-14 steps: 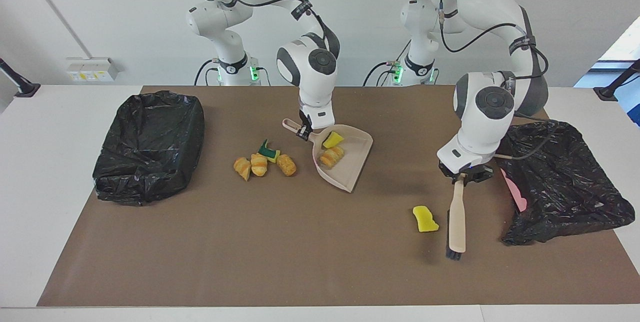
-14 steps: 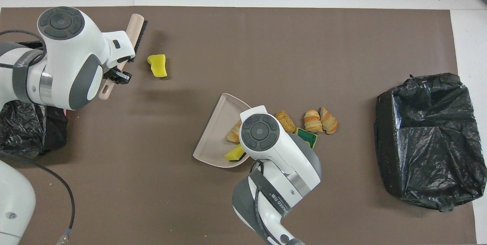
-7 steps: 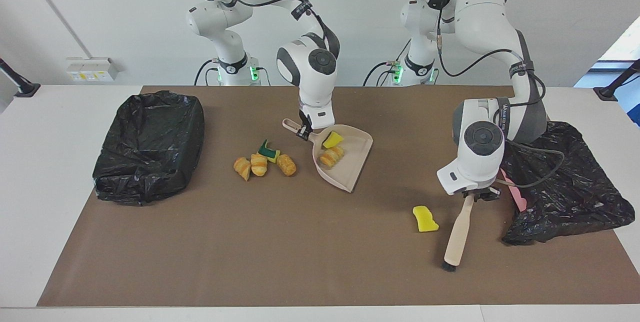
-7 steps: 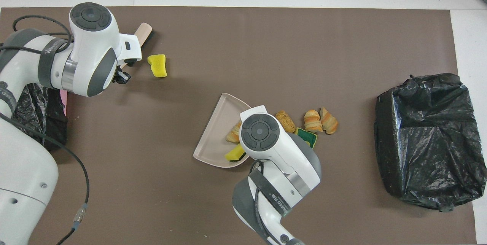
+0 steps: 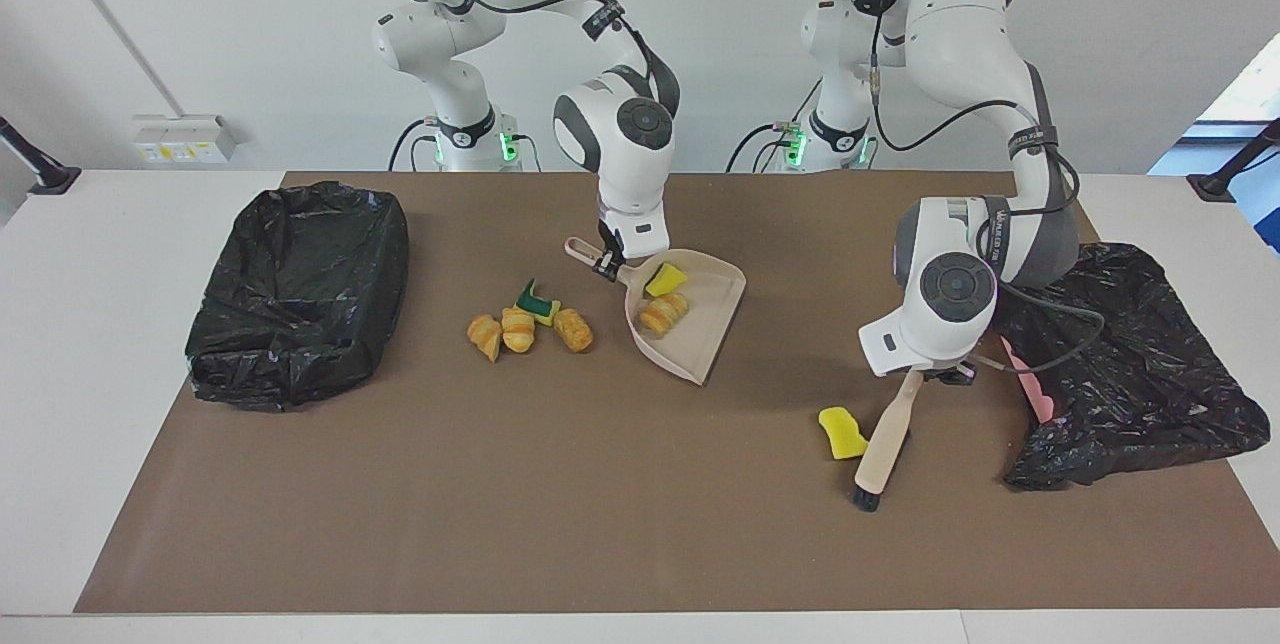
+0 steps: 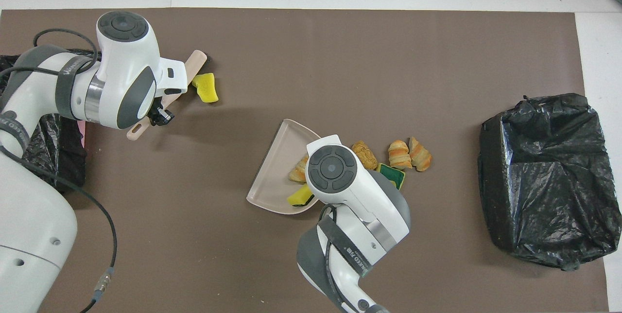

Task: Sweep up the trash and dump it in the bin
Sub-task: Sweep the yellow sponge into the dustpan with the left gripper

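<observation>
Facing view. Left gripper [image 5: 925, 374] clamped on the handle of the beige brush [image 5: 884, 444]; the brush slants down to the brown mat [image 5: 500, 524], bristle end at the mat, farther from the robots than the handle. The loose yellow sponge chunk [image 5: 842, 431] lies right against the brush head, on the side toward the right arm's end. Right gripper [image 5: 606, 265] is closed on the handle of the beige dustpan [image 5: 700, 319], which sits on the mat mid-table. Inside the pan: one yellow sponge piece [image 5: 666, 279] and a bread piece [image 5: 663, 313]. Just beside the pan, toward the right arm's end, a cluster of three bread pieces [image 5: 520, 330] and a green-yellow sponge [image 5: 538, 303]. One black-lined bin [image 5: 300, 289] at the right arm's end, another black bag [image 5: 1130, 364] at the left arm's end.

Overhead view. Brush [image 6: 193, 65] tip shows past the left wrist; yellow chunk [image 6: 206, 87] touches it. Dustpan [image 6: 277, 172] partly under the right wrist, its open lip facing the left arm's end. The chunk and brush stand well apart from the pan.
</observation>
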